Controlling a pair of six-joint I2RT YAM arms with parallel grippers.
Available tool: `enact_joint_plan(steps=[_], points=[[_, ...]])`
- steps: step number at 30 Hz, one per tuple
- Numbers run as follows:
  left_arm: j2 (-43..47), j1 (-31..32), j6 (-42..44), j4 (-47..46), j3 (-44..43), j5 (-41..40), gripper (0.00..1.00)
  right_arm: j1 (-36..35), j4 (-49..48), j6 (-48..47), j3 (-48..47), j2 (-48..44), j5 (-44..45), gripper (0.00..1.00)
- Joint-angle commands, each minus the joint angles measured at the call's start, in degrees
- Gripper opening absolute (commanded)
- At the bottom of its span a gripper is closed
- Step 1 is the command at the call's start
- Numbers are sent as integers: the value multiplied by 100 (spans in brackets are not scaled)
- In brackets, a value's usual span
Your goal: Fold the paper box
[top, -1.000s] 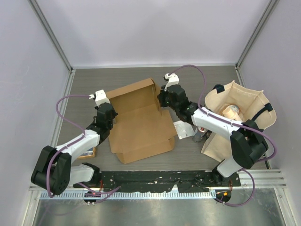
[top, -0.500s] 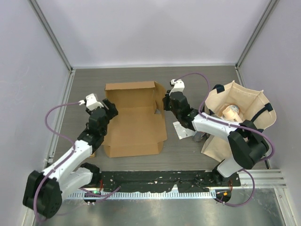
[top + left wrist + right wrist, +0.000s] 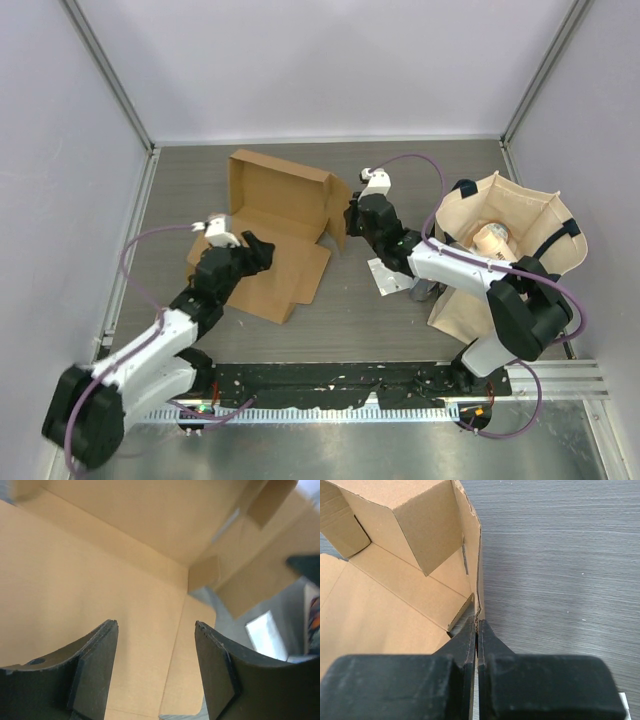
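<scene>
- The paper box (image 3: 275, 235) lies half-formed on the table (image 3: 400, 170), left of centre. Its back wall (image 3: 285, 185) stands up and its front flap (image 3: 290, 285) lies flat toward the arms.
- The right gripper (image 3: 350, 215) has its fingers pressed together on the top edge of the box's right side wall (image 3: 470, 555). It is a thin pinch, right at a corner notch.
- The left gripper (image 3: 156, 625) hangs over the floor panel inside the box. Its fingers are spread apart and hold nothing, and I cannot tell whether they touch the cardboard.
- Risk: nothing pins the base. If the right arm pulls or twists the wall, the whole box will likely skid or swing on the smooth table rather than crease.
- Risk: the grip sits at a cut in the cardboard, so a hard tug could tear the edge or let it slip out of the fingers.
- Risk: with no one wall tucked in, the raised walls may flop outward once released.
- Risk: if the left arm presses down off a crease line, it could dent the floor panel.
- Risk: the tote bag (image 3: 510, 240) stands near the right arm's elbow, so a wide sweep may knock it.
</scene>
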State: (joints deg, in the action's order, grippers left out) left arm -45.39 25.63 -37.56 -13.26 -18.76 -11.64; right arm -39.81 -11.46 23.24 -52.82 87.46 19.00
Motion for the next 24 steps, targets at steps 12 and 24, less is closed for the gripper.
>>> enact_joint_plan(steps=[12,24], points=[[-4240,1857,2277,-3630,-1692,778,73,-79,812,697,-905,78,-125,2],[-5393,2491,2991,-4290,-2272,-1410,63,-167,1111,1156,-1187,105,-64,2]])
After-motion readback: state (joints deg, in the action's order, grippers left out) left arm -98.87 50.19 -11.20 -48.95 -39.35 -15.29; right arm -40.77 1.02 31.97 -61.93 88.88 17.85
